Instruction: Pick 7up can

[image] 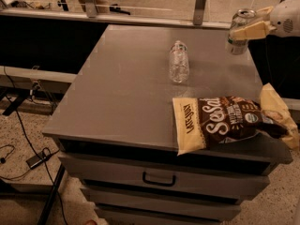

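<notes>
The 7up can [237, 46], whitish-silver with green markings and a silver top, is at the far right of the grey table [126, 93], lifted just above its surface. My gripper [240, 32] reaches in from the right edge of the view and is shut on the can. One beige finger [251, 29] crosses the can's upper body; the other is hidden behind it.
A clear plastic bottle [179, 63] lies on its side at the table's middle. A brown and cream chip bag [225, 122] lies at the front right corner. Drawers with a handle [158, 178] are below. Cables [33, 159] lie on the floor at left.
</notes>
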